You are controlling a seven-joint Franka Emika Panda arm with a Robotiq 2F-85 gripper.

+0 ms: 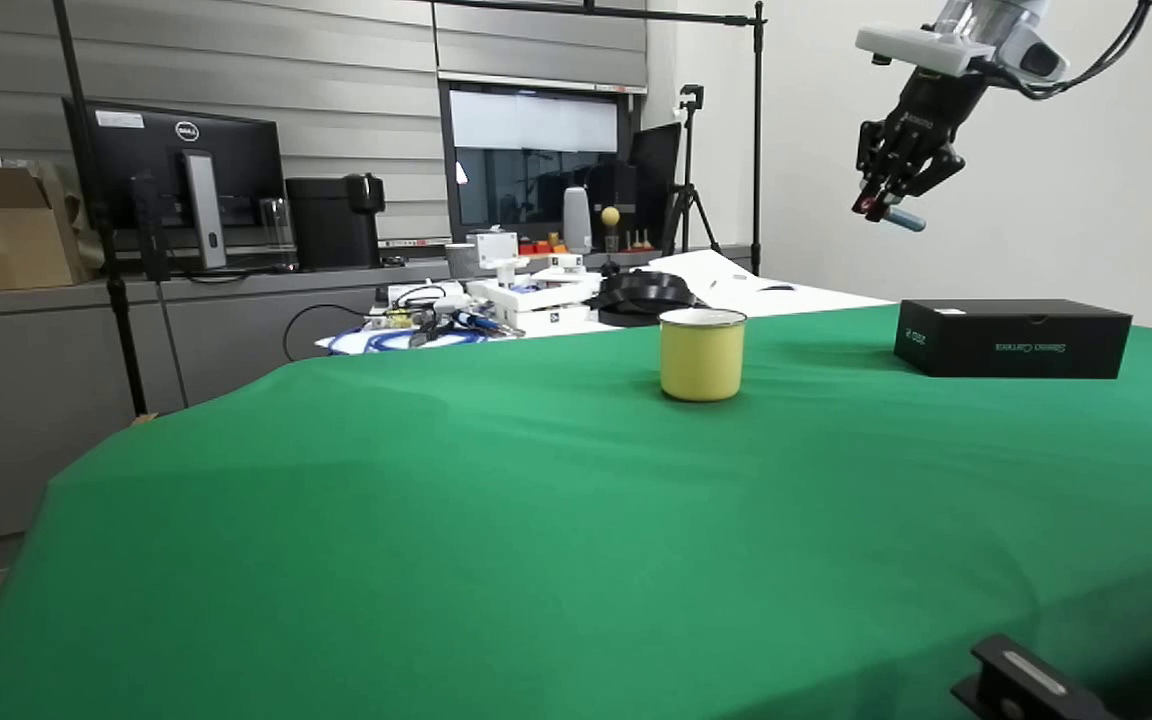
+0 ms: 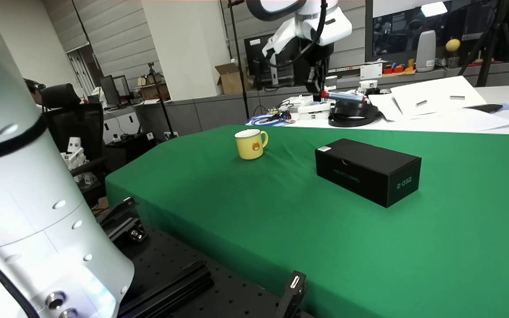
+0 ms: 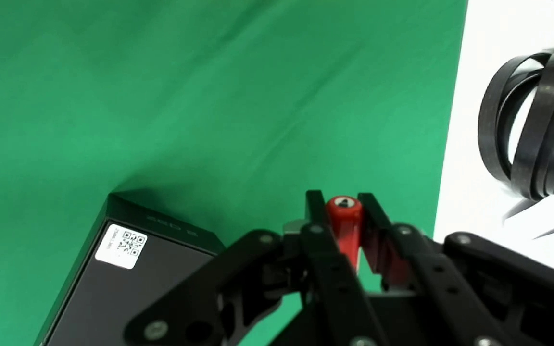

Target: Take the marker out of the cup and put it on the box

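Observation:
My gripper (image 1: 872,204) is shut on the marker (image 1: 904,218), high above the green table. In an exterior view, the gripper (image 2: 317,92) holds the marker (image 2: 346,96) by its red end, and its pale-blue body sticks out sideways. In the wrist view, the marker's red end (image 3: 345,216) sits between the gripper's fingertips (image 3: 340,198). The yellow cup (image 1: 702,357) stands upright on the table and also shows in an exterior view (image 2: 249,146). The black box (image 1: 1026,342) lies flat below and beside the gripper. It also shows in both other views (image 2: 365,161) (image 3: 147,293), partly hidden by the gripper in the wrist view.
A green cloth (image 1: 496,520) covers the table. A white table behind it bears a coiled black strap (image 3: 541,125), papers (image 2: 435,99) and white parts (image 1: 536,300). Black clamps (image 2: 292,291) and the white robot base (image 2: 38,212) stand at the table's near edge.

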